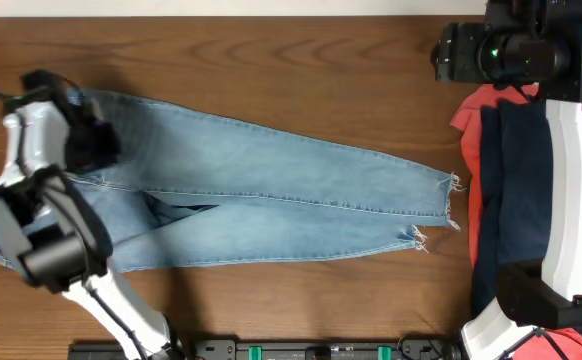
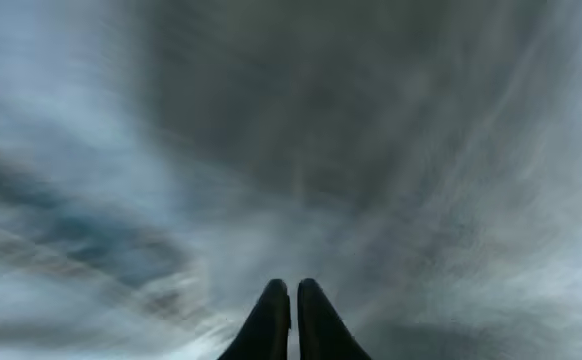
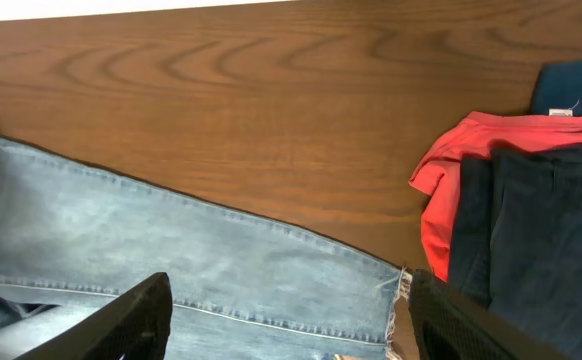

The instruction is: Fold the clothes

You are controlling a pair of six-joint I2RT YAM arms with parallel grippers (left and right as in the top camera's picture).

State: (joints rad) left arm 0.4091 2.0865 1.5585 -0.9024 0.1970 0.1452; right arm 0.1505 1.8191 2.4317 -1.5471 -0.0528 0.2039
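Note:
The light blue jeans (image 1: 271, 190) lie flat across the table, waist at the left and frayed hems (image 1: 441, 210) at the right. My left gripper (image 1: 89, 145) is at the waist end. In the left wrist view its fingers (image 2: 293, 290) are pressed together right against blurred denim (image 2: 171, 180), apparently pinching it. My right gripper (image 3: 291, 300) is open and empty, hovering high near the far end of the garment pile. A pile of navy (image 1: 516, 190) and coral-red (image 1: 468, 120) garments lies at the right, with a teal piece (image 3: 571, 90) at its far edge.
The brown wooden table (image 1: 271, 60) shows bare wood behind the jeans. The right arm's white body (image 1: 581, 200) stands over the garment pile. A dark rail (image 1: 271, 350) runs along the front edge.

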